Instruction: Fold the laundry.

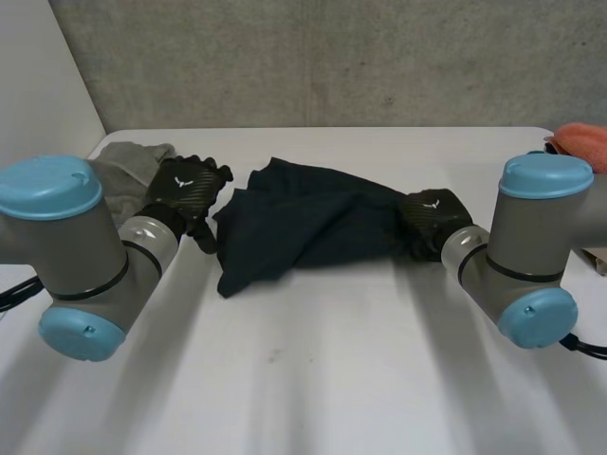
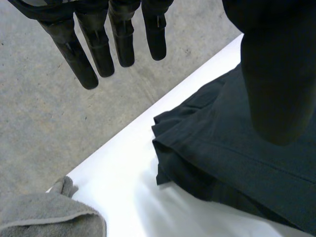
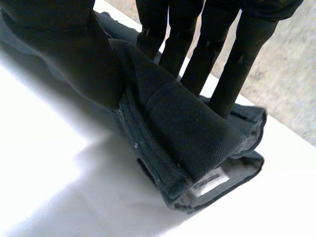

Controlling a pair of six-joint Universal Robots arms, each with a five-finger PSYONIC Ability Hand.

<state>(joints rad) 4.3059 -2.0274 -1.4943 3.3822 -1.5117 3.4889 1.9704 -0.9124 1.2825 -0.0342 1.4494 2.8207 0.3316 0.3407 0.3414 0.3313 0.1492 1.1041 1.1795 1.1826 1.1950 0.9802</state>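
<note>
right hand [image 1: 432, 220] is clamping the dark navy garment [image 1: 303, 223]: thumb [image 3: 74, 54] is pressing on one face of a thick folded edge, straight fingers [image 3: 232, 64] are backing the other face, cloth is pinched between them

in the right wrist view the fold is bulging out past the fingertips, and a white label [image 3: 210, 182] is showing on the paler inner side just beneath it

the garment is lying bunched on the white table [image 1: 313, 379], spreading from the right hand toward the left hand [image 1: 185, 188], its loose edge ending just beside that hand

left hand is holding nothing: in its own wrist view the fingers are hanging straight and slightly apart, the thumb is standing off to the side, and a layered corner of the garment is lying under the thumb; can't tell if it's touching

grey cloth [image 1: 123, 169] is sitting crumpled next to the left hand on the side away from the garment, apart from it

orange cloth [image 1: 580, 142] is lying at the table edge beyond the right arm [image 1: 531, 246], well apart from the garment
</note>
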